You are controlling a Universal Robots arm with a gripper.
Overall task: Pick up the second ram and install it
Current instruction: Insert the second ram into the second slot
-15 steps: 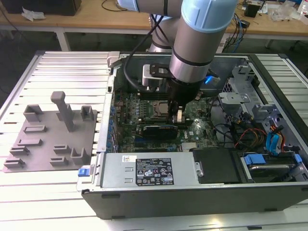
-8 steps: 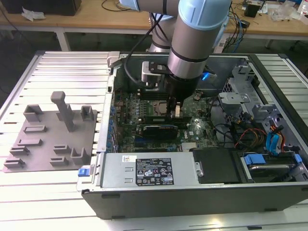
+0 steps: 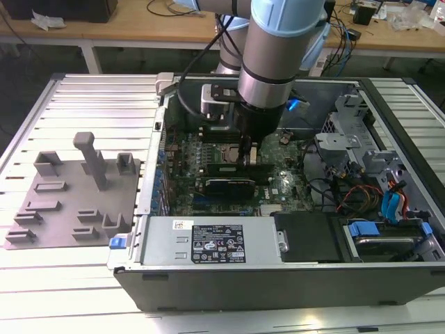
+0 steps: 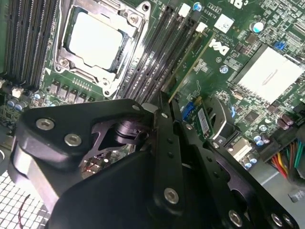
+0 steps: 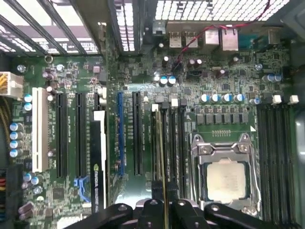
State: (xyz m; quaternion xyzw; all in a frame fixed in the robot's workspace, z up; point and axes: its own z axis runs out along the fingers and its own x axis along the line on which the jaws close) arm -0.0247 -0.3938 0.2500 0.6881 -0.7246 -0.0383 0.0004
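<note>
One black two-fingered gripper (image 5: pixel 164 210) is lowered inside the open grey computer case (image 3: pixel 278 268), its fingers closed on the second ram (image 5: pixel 160 157), a long thin dark-green circuit-board stick held on its edge; in both wrist views the stick (image 4: pixel 188 67) stands in line with the long black memory slots (image 5: pixel 177 152) of the green motherboard (image 5: pixel 228 81), just beside the square silver processor (image 5: pixel 227 180) in its metal frame; whether the stick is fully seated, I cannot tell; a grey plastic parts tray (image 3: pixel 66 202) lies on the table, well apart at the exterior view's left.
</note>
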